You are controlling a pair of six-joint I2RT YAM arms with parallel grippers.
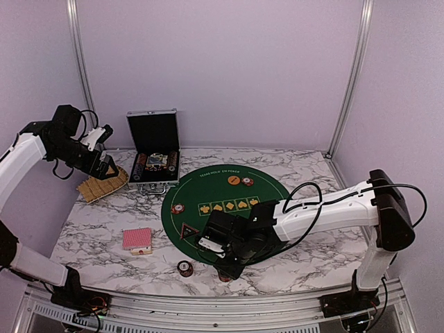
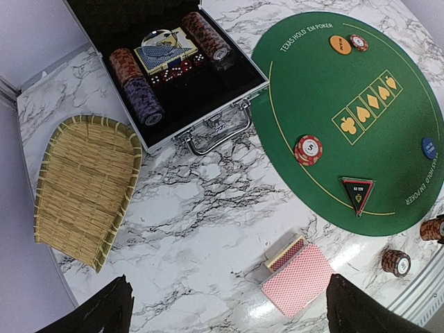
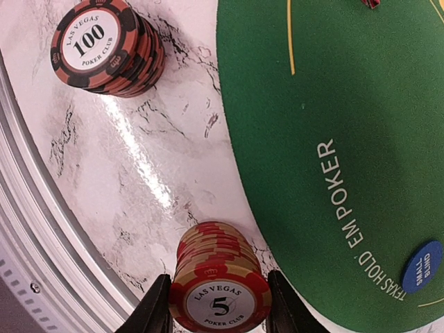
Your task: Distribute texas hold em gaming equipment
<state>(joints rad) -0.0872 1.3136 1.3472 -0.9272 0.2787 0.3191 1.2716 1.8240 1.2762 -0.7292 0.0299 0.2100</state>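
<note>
pinching red chip stack (image 3: 220, 291) between right fingers (image 3: 154, 310), left fingers (image 2: 104, 310) spread wide, empty

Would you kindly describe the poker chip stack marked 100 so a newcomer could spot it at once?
Find the round green felt mat; just off its near edge, on the marble table, stand two short chip stacks. The stack marked 100 is the left one, standing free with dark-and-red edges, whereas the stack marked 5 sits between the fingers of the right pincer.
</note>
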